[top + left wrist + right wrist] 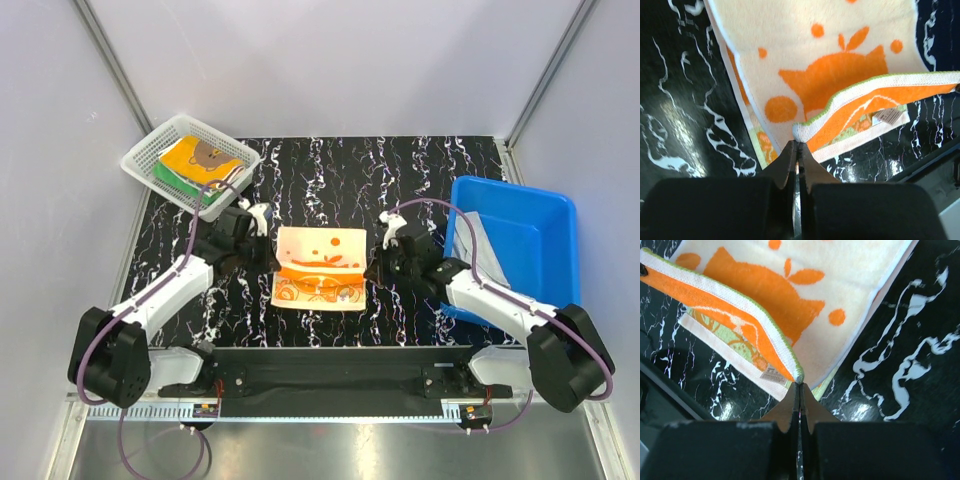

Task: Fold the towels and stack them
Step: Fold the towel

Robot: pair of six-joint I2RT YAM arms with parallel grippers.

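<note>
In the middle of the black, white-veined counter (420, 170) lies the long orange-and-cream terry towel (320, 268) with cartoon prints, between the two arms. Its far part rests flat, cream side up. A green-trimmed hem is lifted off the counter and stretched as an orange band across the towel from left to right.

The left fingers (786, 162) are pressed together on the left corner of that raised hem, pinching the cloth right at their tips. The right fingers (810, 407) do the same at the right corner – shut tight on the fold. Under the lifted flap the wrist views show the brighter orange side and a small white label (887, 116).

At the far left corner stands a white mesh plastic basket (153, 138). In it lies a folded yellow towel with a brown bear (200, 158), on top of a plain green towel (205, 192). On the right side sits a blue plastic tub (545, 235) – a pale grey cloth (490, 245) lies inside it, against its left wall. The right arm reaches across the tub's near left corner.
</note>
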